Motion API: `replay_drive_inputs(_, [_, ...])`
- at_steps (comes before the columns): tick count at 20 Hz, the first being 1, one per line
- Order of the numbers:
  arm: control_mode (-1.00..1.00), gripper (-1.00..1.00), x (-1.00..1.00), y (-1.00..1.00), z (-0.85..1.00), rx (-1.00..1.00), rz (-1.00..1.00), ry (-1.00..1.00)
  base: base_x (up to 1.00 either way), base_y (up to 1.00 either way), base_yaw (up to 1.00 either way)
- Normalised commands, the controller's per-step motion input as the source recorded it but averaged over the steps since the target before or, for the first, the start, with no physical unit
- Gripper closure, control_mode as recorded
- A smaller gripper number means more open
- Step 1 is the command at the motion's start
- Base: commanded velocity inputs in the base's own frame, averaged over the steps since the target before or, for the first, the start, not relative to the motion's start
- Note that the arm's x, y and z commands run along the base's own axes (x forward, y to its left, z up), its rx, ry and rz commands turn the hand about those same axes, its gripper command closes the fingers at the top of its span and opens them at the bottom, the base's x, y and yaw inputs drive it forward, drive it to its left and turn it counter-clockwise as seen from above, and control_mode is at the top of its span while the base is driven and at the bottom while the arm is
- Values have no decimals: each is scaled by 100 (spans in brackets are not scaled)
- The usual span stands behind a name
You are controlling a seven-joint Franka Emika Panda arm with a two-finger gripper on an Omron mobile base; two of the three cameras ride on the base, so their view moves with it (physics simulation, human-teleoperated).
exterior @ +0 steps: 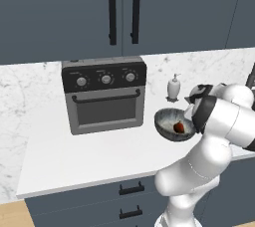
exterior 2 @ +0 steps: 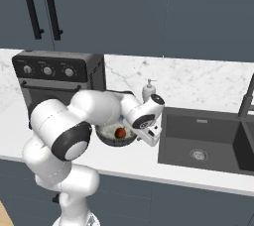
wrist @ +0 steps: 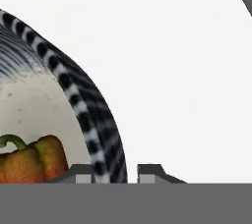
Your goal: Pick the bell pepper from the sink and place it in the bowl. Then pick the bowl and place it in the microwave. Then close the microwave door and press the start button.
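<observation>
I am looking at a kitchen run of dark slate-blue upper cabinets [exterior: 60, 12] with long black vertical handles [exterior: 112, 11]. Below them a white marble backsplash [exterior 2: 198, 84] is running along the wall. A white surface [exterior: 74, 159] is carrying a silver countertop oven [exterior: 104, 94] with three knobs and, near it, a small white soap dispenser [exterior: 174, 87]. Dark drawers [exterior: 99, 196] with black pulls are sitting underneath, and a strip of pale wooden floor [exterior: 11, 216] is showing at the lower left.

The bowl [wrist: 101, 120] has a black-and-white chequered rim and cream inside; the bell pepper [wrist: 32, 161] is orange-red with a green stem.
</observation>
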Motion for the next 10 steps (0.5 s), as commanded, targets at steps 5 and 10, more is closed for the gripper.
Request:
replay_drive_inputs(5, [-100, 100, -1, 26, -8, -4, 0, 0, 0, 0, 0])
replay_drive_inputs(10, [-100, 100, -44, 4, 7, -1, 1, -12, 0, 0, 0])
